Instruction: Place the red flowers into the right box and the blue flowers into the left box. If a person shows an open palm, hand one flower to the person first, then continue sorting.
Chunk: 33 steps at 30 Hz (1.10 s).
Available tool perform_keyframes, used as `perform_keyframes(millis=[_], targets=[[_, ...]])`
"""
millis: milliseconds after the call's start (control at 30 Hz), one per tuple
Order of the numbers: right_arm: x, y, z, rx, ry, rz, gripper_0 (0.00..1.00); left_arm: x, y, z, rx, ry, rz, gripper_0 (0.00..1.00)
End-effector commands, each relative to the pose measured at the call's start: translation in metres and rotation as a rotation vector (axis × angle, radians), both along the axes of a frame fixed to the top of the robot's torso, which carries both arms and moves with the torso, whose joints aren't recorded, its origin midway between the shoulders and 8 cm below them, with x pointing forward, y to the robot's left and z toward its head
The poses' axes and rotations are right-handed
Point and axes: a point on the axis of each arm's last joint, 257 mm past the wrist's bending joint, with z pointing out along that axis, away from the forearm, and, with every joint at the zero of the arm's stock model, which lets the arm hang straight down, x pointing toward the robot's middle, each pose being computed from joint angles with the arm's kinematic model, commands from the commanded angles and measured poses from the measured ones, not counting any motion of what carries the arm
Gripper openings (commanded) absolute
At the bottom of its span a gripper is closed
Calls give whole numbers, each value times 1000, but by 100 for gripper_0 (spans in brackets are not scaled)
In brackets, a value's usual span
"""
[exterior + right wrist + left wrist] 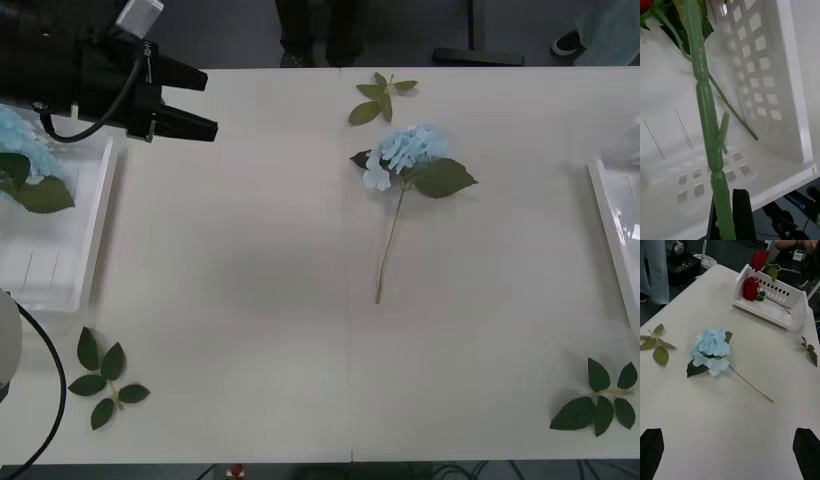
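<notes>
A blue flower (408,150) lies on the table's far middle, its stem pointing toward me; it also shows in the left wrist view (711,347). Another blue flower (20,150) rests in the left box (70,250). My left gripper (205,103) hovers open beside that box, facing the loose blue flower, its black fingers (651,450) wide apart. My right gripper (728,212) is shut on the thick green stem of a red flower (705,112), held over the right box (790,93). That rose (760,258) hangs above the right box (790,320), where another red flower (750,288) lies.
Loose green leaf sprigs lie at the far middle (382,97), the near left (103,380) and the near right (600,397). The right box's rim (612,225) shows at the table's right edge. Broad bare tabletop stretches between the boxes.
</notes>
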Motion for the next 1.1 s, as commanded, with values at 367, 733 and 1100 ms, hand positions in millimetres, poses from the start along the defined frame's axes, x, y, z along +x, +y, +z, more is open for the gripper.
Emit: perform_keyframes(millis=[367,733,1100], targets=[[12,-11,-5,-120,1,16,60,-2,43,12,45,-151,-43,100],[15,-11,-4,-126,-8,25,92,-1,49,10,48,-149,-29,100],[24,36,35,-16,-26,121,92,-1,48,10,45,-149,-29,100]])
